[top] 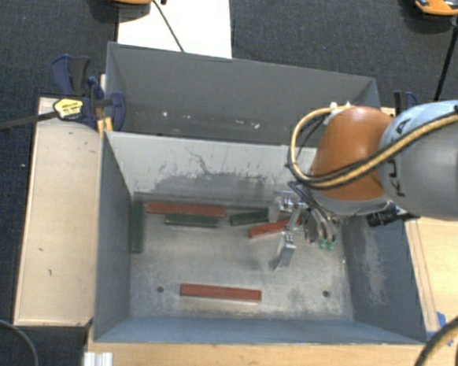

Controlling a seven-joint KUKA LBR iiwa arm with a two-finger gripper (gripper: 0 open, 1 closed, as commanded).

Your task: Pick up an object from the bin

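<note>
Hovering with the pincer [287, 242] over the right middle of the bin [207, 259], touching or just beside the right end of a short red stick [263, 231] lying tilted next to a dark green stick [246, 217]; cannot tell how far open, nor whether clamped on anything. Judged light, stiff, smooth, apt to swivel if pinched at the tip; best gripped across the narrow width near mid-length

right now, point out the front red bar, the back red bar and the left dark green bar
front red bar [220, 293], camera view, middle of its top face
back red bar [185, 209], camera view, middle of its top face
left dark green bar [136, 226], camera view, middle of its length
</note>
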